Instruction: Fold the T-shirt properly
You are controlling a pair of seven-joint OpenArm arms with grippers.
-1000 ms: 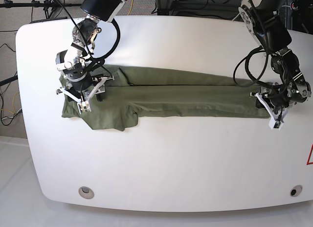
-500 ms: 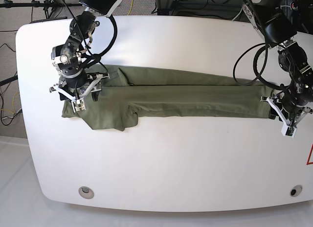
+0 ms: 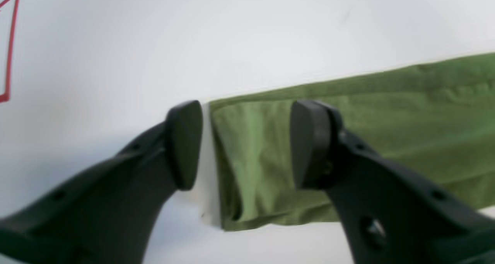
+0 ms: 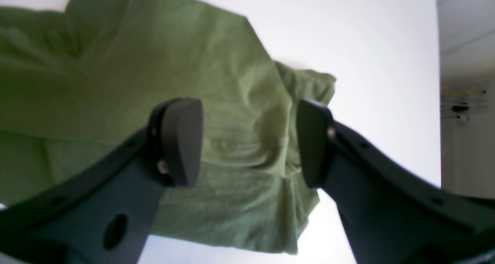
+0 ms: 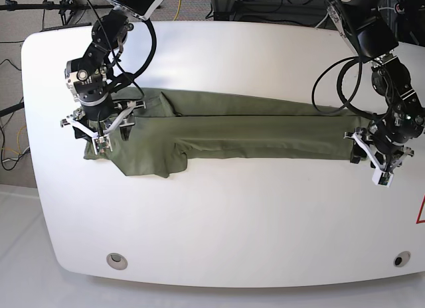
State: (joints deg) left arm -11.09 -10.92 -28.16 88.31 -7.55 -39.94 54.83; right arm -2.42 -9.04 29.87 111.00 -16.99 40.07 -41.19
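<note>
The olive-green T-shirt (image 5: 252, 129) lies folded lengthwise into a long strip across the white table (image 5: 232, 215). A sleeve part (image 5: 149, 160) sticks out toward the front at its left end. My left gripper (image 5: 370, 162) is open at the strip's right end. In the left wrist view (image 3: 247, 144) one fingertip (image 3: 185, 144) is over bare table just past the shirt's edge (image 3: 251, 155), and the other is over the cloth. My right gripper (image 5: 98, 130) is open over the left end. In the right wrist view (image 4: 247, 144) wrinkled cloth (image 4: 243, 140) lies between its fingers.
A red marking (image 5: 421, 212) is at the table's right edge and also shows in the left wrist view (image 3: 7, 47). Two round holes (image 5: 117, 259) (image 5: 398, 259) sit near the front edge. Cables and stands (image 5: 66, 6) are behind the table.
My right gripper has risen over the shirt's left end. My left gripper swung out to the right, then came back a little toward the shirt's right end. The shirt has not moved.
</note>
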